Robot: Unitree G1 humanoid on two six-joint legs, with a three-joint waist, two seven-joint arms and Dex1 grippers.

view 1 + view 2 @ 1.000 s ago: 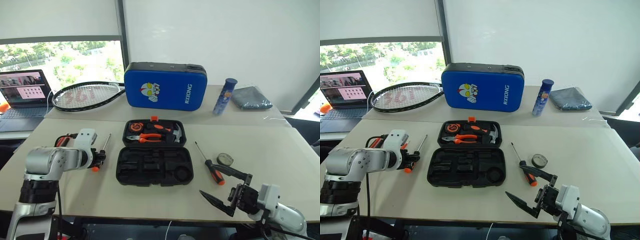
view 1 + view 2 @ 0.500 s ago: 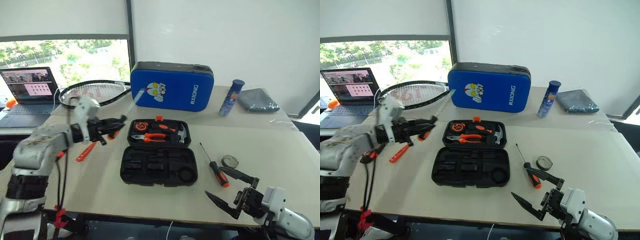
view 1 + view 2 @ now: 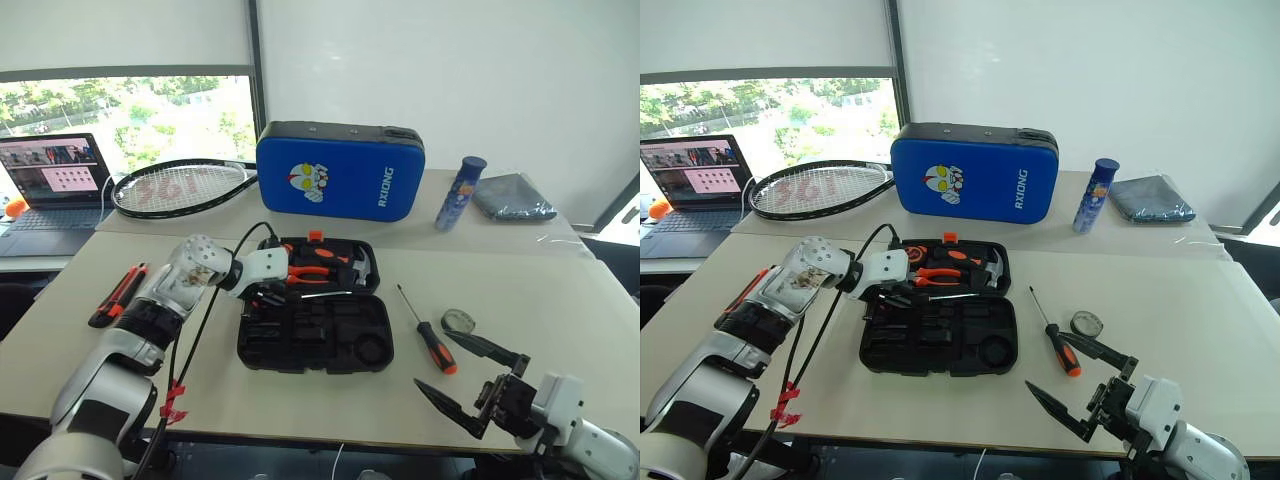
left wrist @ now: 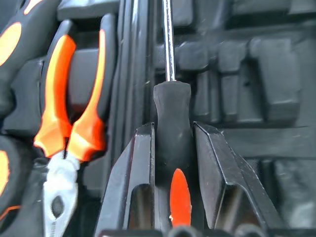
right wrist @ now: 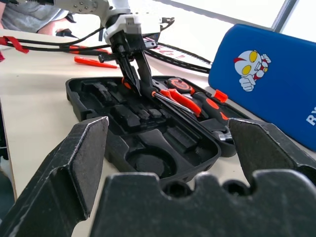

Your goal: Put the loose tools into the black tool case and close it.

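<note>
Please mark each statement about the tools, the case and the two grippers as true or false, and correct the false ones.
1. The left gripper is shut on a screwdriver. True.
2. The black tool case is closed. False: it lies open.
3. The right gripper is open and holds nothing. True.
4. The tape roll is inside the case. False: it lies on the table, to the right of the case.
5. A second screwdriver lies on the table. True.
</note>
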